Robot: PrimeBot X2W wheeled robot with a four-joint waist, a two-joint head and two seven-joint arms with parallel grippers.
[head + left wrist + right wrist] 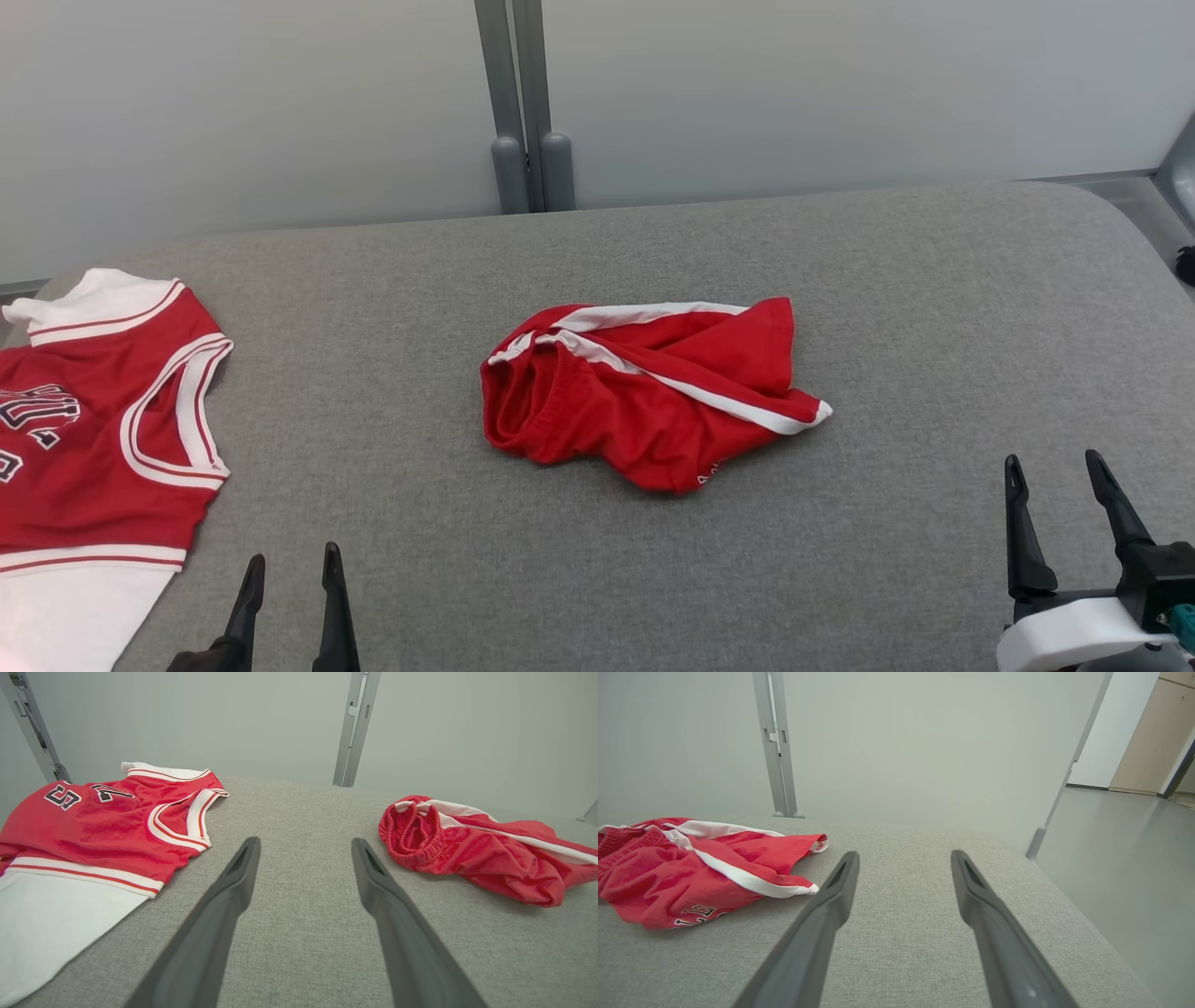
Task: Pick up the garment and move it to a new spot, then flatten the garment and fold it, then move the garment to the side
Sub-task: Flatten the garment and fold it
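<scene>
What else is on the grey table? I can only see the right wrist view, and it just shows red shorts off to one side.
Observer: A red jersey with white trim lies flat at the robot's far left on the table, apart from the shorts.
Operator: Is the other arm holding something?
Observer: No. The left gripper is near the jersey's hem, its jaws open and empty.
Operator: Which end of the shorts points at it?
Observer: The elastic waistband, gaping open like a mouth, faces the left gripper.
</scene>
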